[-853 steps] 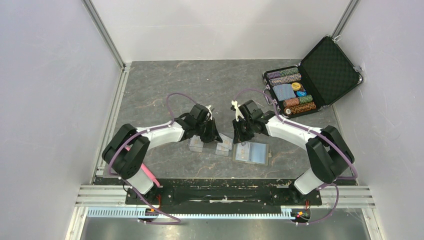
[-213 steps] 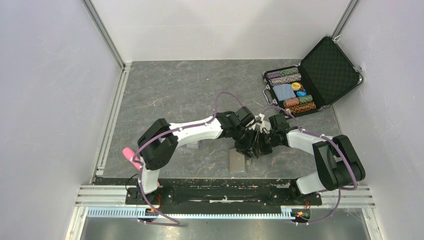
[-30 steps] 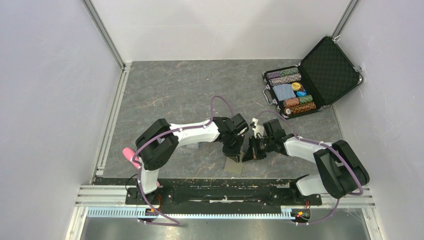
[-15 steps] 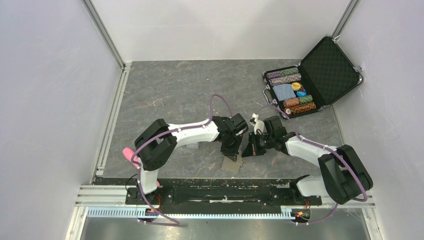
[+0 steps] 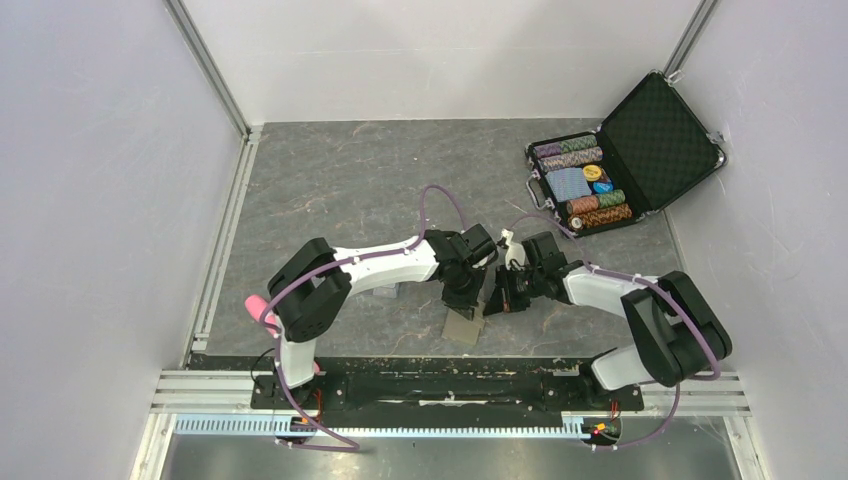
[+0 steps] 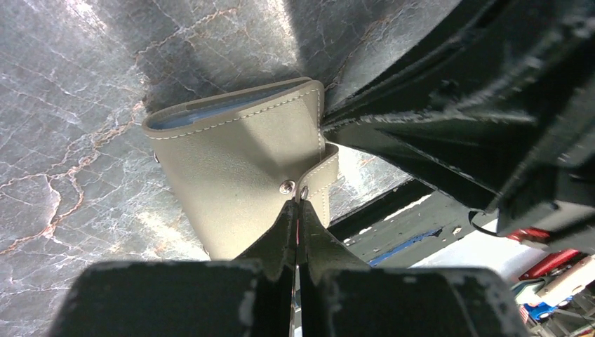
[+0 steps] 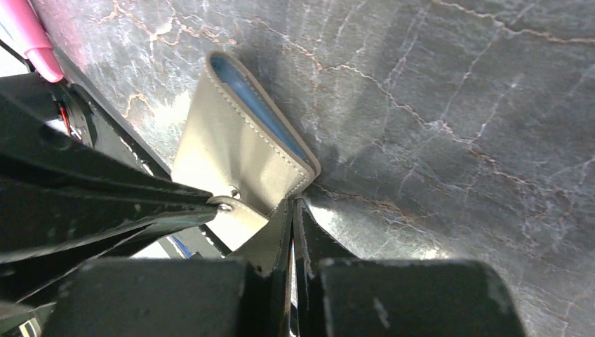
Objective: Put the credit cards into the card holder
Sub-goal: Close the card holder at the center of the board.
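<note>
The card holder (image 5: pixel 462 327), an olive-tan bifold, is folded nearly shut near the table's front edge, and its pale blue lining shows along the open edge (image 7: pixel 256 105). My left gripper (image 5: pixel 469 304) is shut on its snap tab, with the fingertips meeting just below the round snap (image 6: pixel 285 186). My right gripper (image 5: pixel 497 301) is shut on the corner of the card holder (image 7: pixel 238 154) beside the tab. The two grippers meet tip to tip over it. The card holder also fills the middle of the left wrist view (image 6: pixel 238 161). No credit cards are in view.
An open black poker-chip case (image 5: pixel 620 150) stands at the back right. A clear plastic case (image 5: pixel 390 291) lies under my left forearm. A pink object (image 5: pixel 258 305) sits by the left arm's base. The front rail (image 5: pixel 450 385) runs close in front of the card holder.
The card holder lay spread open 28 seconds ago and is now folded. Over the last second it shifted slightly left and away from the rail, and both grippers kept their hold.
</note>
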Available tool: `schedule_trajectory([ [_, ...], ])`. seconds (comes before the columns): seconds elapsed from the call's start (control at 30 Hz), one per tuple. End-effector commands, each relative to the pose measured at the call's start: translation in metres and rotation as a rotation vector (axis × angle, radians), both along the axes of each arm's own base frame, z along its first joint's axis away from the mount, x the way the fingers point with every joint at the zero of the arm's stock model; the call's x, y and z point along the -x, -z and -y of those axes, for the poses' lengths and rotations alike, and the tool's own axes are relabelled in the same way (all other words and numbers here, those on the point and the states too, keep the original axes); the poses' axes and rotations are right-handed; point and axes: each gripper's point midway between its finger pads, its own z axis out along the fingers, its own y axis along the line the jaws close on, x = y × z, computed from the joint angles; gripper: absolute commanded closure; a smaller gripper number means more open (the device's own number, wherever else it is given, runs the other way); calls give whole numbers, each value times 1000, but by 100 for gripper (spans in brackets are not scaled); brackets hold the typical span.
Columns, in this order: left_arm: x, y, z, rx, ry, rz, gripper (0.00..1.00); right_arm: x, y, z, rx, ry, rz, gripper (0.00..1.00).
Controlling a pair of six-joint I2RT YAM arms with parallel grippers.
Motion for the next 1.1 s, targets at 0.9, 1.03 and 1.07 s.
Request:
schedule_trajectory([
  [0.9, -11, -3, -12, -73, 37, 75, 98, -17, -13, -9, -23, -8, 77, 100],
  [1.03, -10, -3, -15, -90, 38, 74, 98, -18, -20, -11, -41, -15, 95, 100],
  [1.07, -10, -2, -16, -95, 37, 73, 98, -18, -22, -12, -49, -17, 99, 100],
])
